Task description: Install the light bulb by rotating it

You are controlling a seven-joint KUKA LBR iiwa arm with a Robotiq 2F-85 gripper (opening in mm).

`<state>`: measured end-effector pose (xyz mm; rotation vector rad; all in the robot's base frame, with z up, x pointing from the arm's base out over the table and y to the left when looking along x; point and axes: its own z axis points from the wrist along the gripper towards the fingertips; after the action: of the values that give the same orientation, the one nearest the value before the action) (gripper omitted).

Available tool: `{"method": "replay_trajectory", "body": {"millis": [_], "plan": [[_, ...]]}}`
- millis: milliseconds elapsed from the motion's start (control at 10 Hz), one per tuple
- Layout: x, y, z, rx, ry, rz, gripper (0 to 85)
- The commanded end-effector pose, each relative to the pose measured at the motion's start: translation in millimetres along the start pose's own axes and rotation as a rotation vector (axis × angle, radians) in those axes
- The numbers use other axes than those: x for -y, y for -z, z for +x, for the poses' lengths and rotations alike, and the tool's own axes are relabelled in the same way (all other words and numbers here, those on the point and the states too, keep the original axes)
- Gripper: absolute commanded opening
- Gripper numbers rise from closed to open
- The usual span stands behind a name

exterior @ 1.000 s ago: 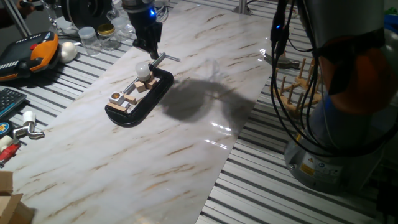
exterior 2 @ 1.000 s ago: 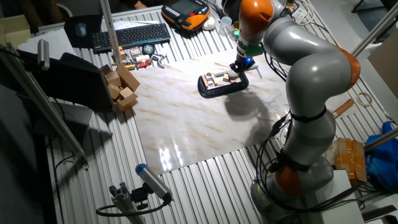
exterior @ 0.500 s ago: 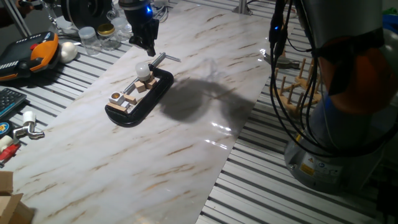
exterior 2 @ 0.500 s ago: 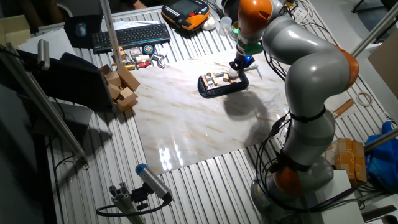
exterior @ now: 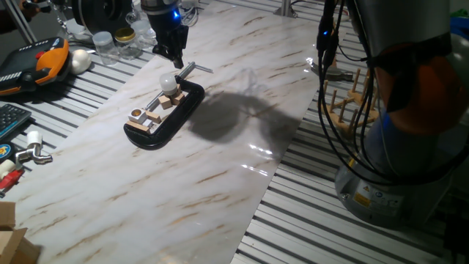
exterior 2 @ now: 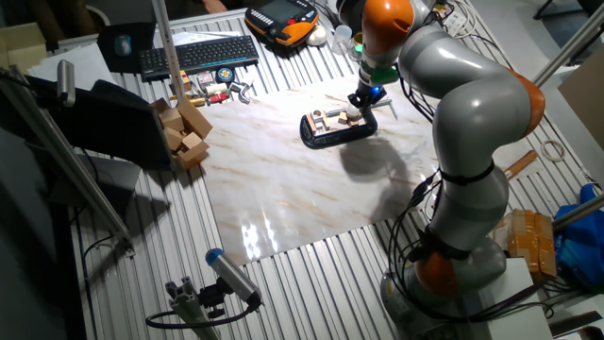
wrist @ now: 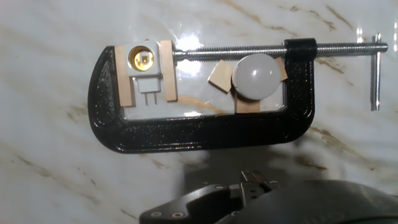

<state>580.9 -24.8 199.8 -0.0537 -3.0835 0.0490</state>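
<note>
Hand view: bulb [wrist: 257, 74] sits on blocks inside clamp [wrist: 186, 132] at 3 o'clock from empty socket [wrist: 142, 60]; end effector [exterior: 174, 55] hovers above, gripper shut and empty; likely pre-grasp step, next needs descending onto bulb.

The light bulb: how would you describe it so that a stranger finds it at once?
On the marble table lies a black C-clamp. Inside its frame, near the screw end, the light bulb stands among small wooden blocks. It is the only round, frosted white thing there; the empty socket sits at the opposite end.
</note>
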Motion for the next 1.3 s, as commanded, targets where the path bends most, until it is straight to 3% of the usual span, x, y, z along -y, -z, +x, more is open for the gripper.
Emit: {"method": "replay_trajectory", "body": {"millis": [0,300,800,1200], "plan": [[1.0,-1.4,-2.8,0.005,0.001,0.0,0.0],[3.5,-3.1,-3.5,0.019,0.0,0.019,0.0],[1.9,-9.1,-5.7,-0.003,-0.006,-0.023,0.0],[1.9,-9.1,-5.7,0.0,0.001,-0.008,0.0]]}}
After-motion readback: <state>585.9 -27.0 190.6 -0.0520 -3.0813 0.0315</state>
